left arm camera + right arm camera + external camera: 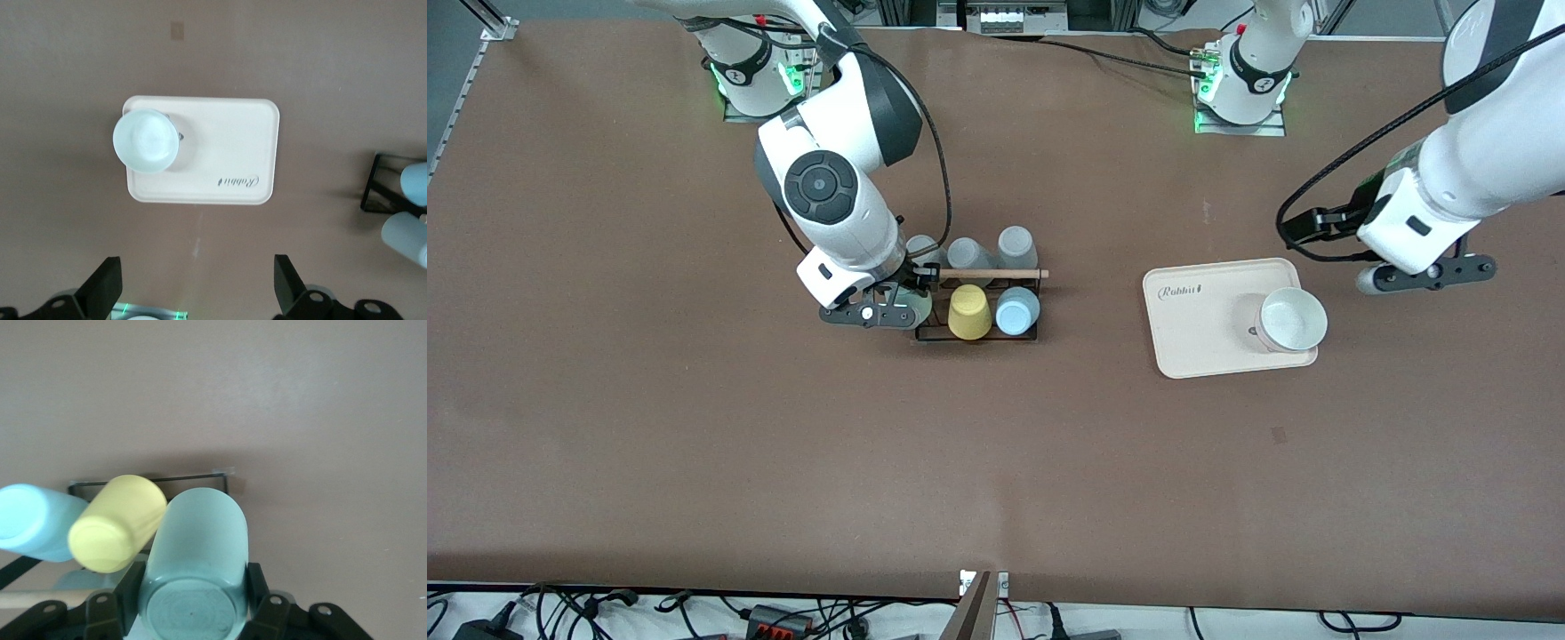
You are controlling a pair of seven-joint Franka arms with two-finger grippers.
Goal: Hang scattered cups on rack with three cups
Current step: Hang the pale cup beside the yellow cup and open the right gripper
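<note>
My right gripper (903,304) is shut on the pale sage green cup (919,305), holding it upside down at the right arm's end of the black wire rack (978,336). In the right wrist view the green cup (193,547) sits between both fingers, bottom toward the camera. The light blue cup (1017,310) hangs on the rack beside a yellow cup (969,312); both also show in the right wrist view, the blue (33,520) and the yellow (117,533). The wooden rod (992,274) crosses the rack's top. My left gripper (1427,274) is open and empty beside the tray.
Three grey cups (971,253) hang on the rack's row farther from the front camera. A cream tray (1200,329) holds an upright whitish cup (1291,320). In the left wrist view the tray (227,153) and its cup (145,141) show.
</note>
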